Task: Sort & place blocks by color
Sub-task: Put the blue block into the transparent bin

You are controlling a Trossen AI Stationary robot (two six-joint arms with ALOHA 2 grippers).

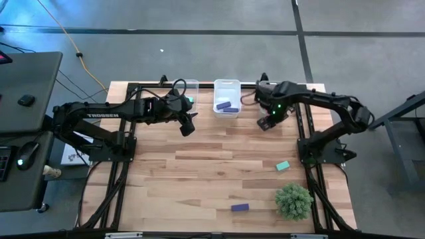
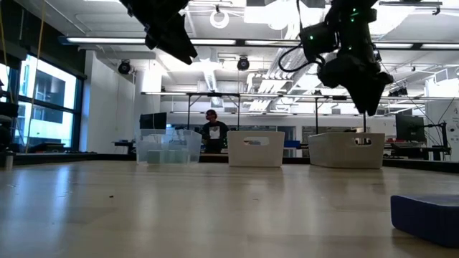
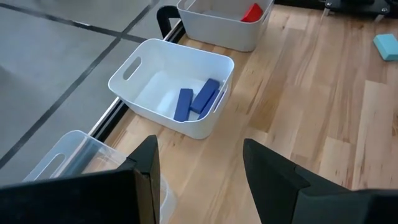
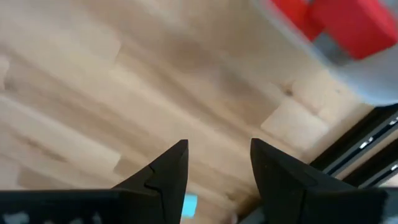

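From above, both arms are hanging near the bins at the table's far edge while a teal block and a purple block, its long axis lying across the table, are waiting near the plant ball, probably next to be sorted. In the left wrist view, the left gripper is gaping empty over a white bin holding three purple bars, their long axes roughly parallel; in the right wrist view, the right gripper is likewise spread and carrying nothing beside red blocks.

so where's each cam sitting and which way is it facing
High: above the table, straight down; both arms, left gripper, right gripper.
Low: table height, level toward the bins; both grippers hang from above.
Left wrist: past its own open fingers at the middle bin with purple blocks.
Right wrist: down past open fingers at bare wood.
Shared: high also shows that bin.
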